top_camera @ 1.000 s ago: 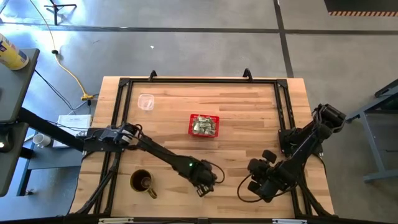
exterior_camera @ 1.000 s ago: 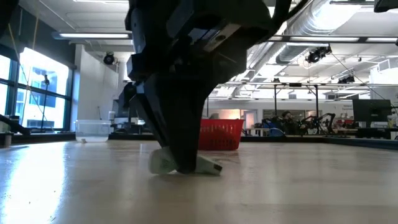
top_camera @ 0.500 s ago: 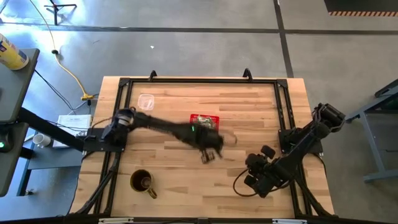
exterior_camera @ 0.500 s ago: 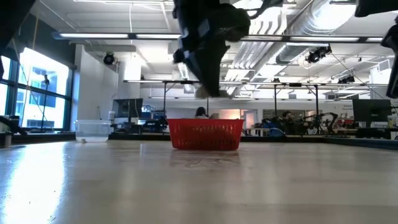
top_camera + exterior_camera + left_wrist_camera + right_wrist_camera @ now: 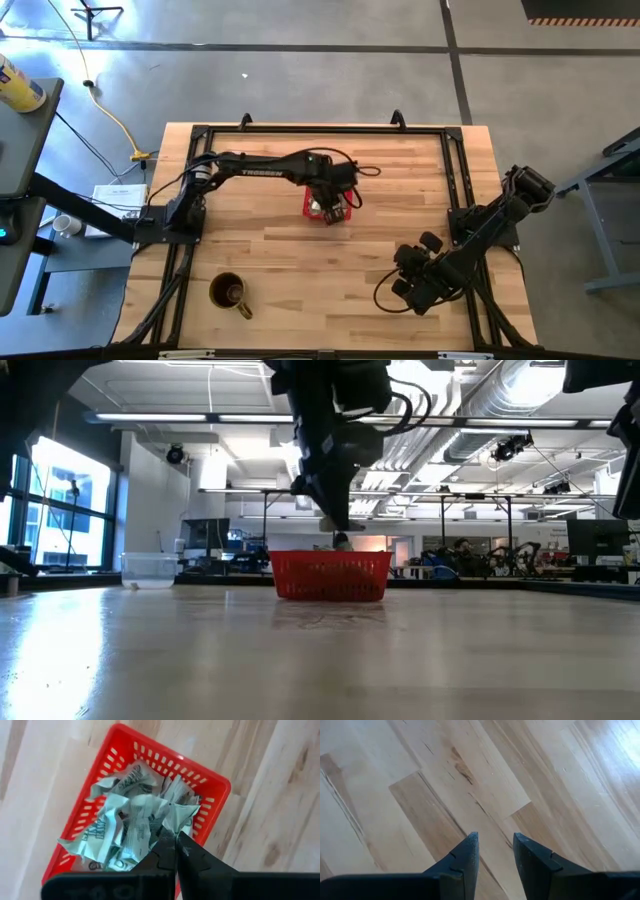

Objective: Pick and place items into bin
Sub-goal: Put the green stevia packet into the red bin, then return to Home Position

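Just below the left gripper (image 5: 176,840), a heap of crumpled pale green-and-white packets (image 5: 131,822) is seen filling the red basket (image 5: 210,800); one packet (image 5: 179,816) is pinched between the closed fingers above the pile. Dark print shows on the wrappers but cannot be read. Slotted plastic walls form the rectangular basket, which stands on the pale planked wooden bench (image 5: 400,180). Well apart, the right gripper (image 5: 495,852) hangs over bare wood, fingers slightly apart around nothing.

the left arm (image 5: 262,170) carries pale lettering along its dark forearm in the high view, reading roughly "trossen". the crumpled packets (image 5: 131,827) in the red basket (image 5: 75,822) bear dark print, too creased to read.
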`<state>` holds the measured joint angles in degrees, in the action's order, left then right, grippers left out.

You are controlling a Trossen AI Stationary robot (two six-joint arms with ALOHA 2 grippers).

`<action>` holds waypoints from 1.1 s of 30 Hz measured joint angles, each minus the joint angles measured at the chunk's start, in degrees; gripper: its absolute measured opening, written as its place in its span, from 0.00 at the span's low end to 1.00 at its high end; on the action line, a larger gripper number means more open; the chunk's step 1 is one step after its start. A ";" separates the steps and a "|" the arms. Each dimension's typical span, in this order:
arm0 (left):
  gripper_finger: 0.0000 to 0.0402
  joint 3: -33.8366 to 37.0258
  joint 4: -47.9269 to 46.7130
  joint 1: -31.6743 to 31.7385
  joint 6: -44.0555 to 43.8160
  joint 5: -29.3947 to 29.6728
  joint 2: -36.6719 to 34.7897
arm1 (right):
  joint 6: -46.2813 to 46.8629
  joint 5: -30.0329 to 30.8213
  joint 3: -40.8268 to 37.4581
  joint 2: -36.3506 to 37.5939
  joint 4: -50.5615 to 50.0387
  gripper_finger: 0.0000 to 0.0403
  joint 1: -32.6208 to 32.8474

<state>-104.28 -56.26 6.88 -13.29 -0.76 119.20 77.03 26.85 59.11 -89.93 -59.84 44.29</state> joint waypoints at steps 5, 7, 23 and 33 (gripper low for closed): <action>0.09 -0.03 0.46 0.39 1.79 3.73 0.62 | -0.04 0.02 0.00 0.00 -1.08 0.28 0.02; 0.08 0.06 0.31 0.34 2.44 4.09 1.10 | -0.07 0.01 0.00 0.00 -1.63 0.28 0.02; 0.19 -0.47 -1.76 0.21 -1.41 -2.49 4.85 | -0.07 -0.26 0.00 -0.02 -2.32 0.28 0.07; 0.30 -5.37 -4.85 0.23 -5.08 -1.27 1.29 | -1.30 1.31 0.00 -0.02 -2.49 0.28 0.07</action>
<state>-109.65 -61.12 7.11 -18.36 -2.03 120.49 75.74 28.16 59.11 -89.95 -62.33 44.36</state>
